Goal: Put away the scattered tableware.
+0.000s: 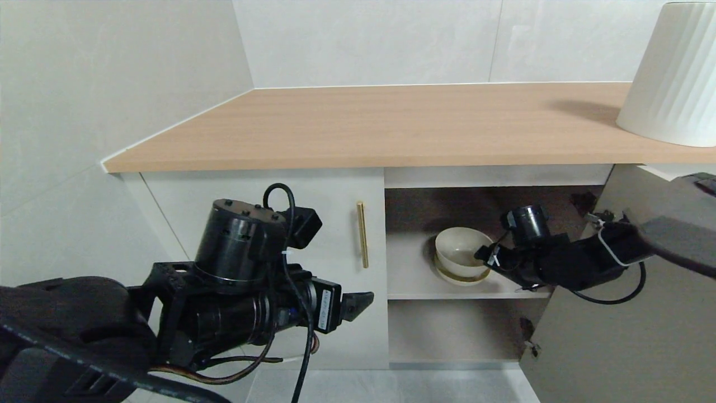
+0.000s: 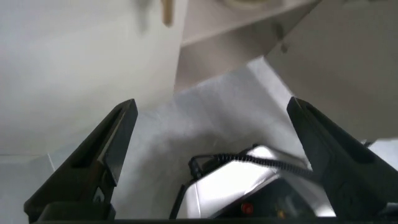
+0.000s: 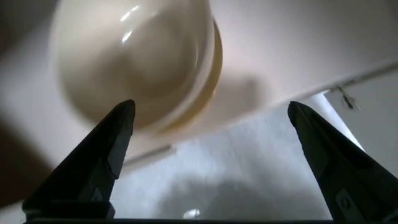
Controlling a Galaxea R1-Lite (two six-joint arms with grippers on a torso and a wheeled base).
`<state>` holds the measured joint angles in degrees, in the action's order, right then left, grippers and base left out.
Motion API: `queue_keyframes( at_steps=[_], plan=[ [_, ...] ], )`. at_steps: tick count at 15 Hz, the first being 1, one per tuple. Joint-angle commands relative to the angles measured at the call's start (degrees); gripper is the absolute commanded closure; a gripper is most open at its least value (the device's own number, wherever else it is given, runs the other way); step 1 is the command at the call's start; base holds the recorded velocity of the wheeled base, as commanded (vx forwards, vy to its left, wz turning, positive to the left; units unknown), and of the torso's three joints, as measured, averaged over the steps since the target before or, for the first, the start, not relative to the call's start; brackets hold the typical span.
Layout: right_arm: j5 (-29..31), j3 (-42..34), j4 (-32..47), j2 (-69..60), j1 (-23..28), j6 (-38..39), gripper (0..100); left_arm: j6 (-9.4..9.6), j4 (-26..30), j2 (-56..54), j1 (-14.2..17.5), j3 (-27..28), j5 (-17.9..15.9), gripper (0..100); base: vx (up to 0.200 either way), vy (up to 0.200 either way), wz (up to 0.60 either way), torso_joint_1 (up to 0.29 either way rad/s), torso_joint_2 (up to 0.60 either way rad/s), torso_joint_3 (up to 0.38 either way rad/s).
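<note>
Wooden counter (image 1: 391,123) is topping an open cabinet (image 1: 492,176); a bowl (image 1: 460,251) is sitting on its shelf (image 1: 411,282), right gripper (image 3: 211,107) hovering beside it, jaws apart; left gripper (image 2: 211,104), also spread, is hanging before its closed door (image 1: 235,187)

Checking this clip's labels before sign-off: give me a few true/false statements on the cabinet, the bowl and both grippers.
1. The bowl sits on the shelf inside the open cabinet compartment. True.
2. The right gripper is shut on the bowl. False: its fingers are spread open, close to the bowl.
3. The left door, with its gold handle, is closed. True.
4. The left gripper holds a plate. False: it is open and empty.
5. A stack of bowls stands on the countertop. False: a white ribbed object stands at its right end.
</note>
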<state>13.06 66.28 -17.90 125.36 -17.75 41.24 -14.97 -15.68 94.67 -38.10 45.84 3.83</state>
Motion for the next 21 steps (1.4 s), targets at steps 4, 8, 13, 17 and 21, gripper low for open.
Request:
queue_keyframes(
  at_steps=[4,8,13,17,21],
  plan=[
    [-8.75,-18.38,8.32,-30.96,-4.66,-5.03,0,-0.32,1.0,-15.13,2.76,-5.76,-0.49,0,0.0,0.0,0.0,0.0,0.0,0.0],
    [-9.28,-18.91,23.35,-45.38,-11.96,-7.49,0,-0.06,2.05,-20.58,5.31,-10.42,-2.86,0,0.0,0.0,0.0,0.0,0.0,0.0],
    [-10.77,-20.84,27.3,-45.81,-13.89,-7.93,0,-0.24,1.7,-19.26,9.44,-10.86,-5.06,0,0.0,0.0,0.0,0.0,0.0,0.0],
    [-10.51,-21.63,27.21,-45.29,-13.89,-7.93,0,-0.24,1.61,-16.89,9.36,-10.59,-4.88,0,0.0,0.0,0.0,0.0,0.0,0.0],
    [-10.33,-21.72,27.3,-45.38,-13.98,-7.93,0,-0.24,1.44,-15.04,9.36,-10.33,-4.79,0,-0.05,0.0,0.0,0.001,0.0,0.002]
  ],
)
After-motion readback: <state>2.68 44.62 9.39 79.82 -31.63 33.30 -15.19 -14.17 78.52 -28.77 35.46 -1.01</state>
